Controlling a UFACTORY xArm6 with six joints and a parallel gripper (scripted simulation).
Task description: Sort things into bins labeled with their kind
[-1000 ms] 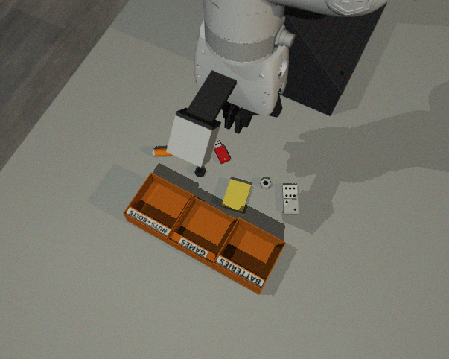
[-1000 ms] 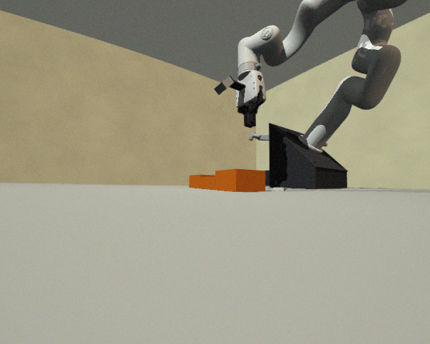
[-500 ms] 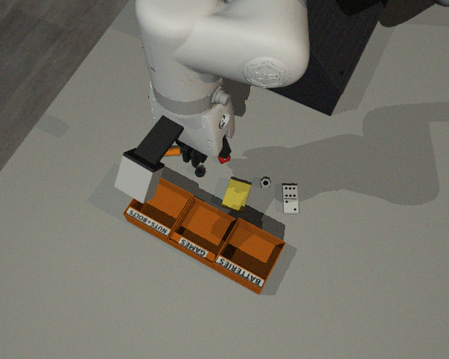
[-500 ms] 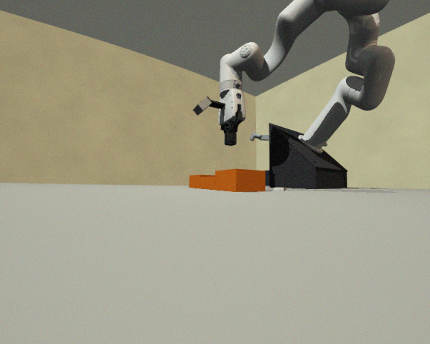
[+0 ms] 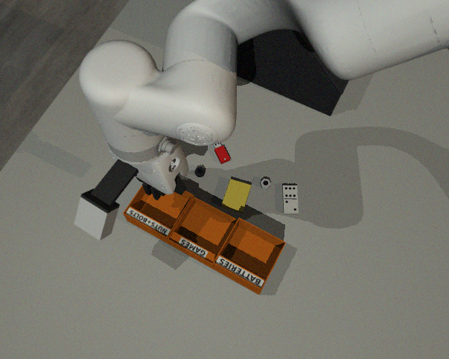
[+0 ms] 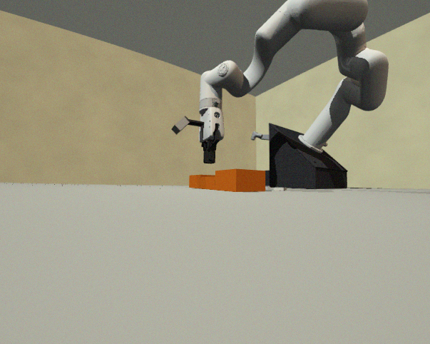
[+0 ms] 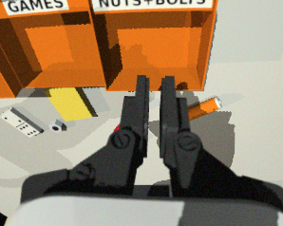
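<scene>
My gripper (image 5: 153, 194) (image 6: 209, 162) (image 7: 155, 93) is partly open, with nothing between its fingers, above the back edge of the NUTS+BOLTS bin (image 5: 172, 204) (image 7: 154, 46). The GAMES bin (image 5: 208, 223) (image 7: 57, 46) and BATTERIES bin (image 5: 255, 243) adjoin it; all three look empty. Behind them lie a white domino (image 5: 290, 204) (image 7: 23, 122), a metal nut (image 5: 261, 183) (image 7: 58, 126), a yellow flat block (image 5: 237, 195) (image 7: 71, 103), a small black piece (image 5: 199, 170) and a red USB stick (image 5: 222, 154) (image 7: 117, 127). An orange cylinder (image 7: 204, 108) is partly behind the right finger; the arm hides it in the top view.
The dark robot base (image 5: 293, 80) (image 6: 294, 166) stands at the back. The wrist camera housing (image 5: 94, 216) (image 6: 180, 125) sticks out beside the gripper. The yellow block lies close behind the bins' back wall.
</scene>
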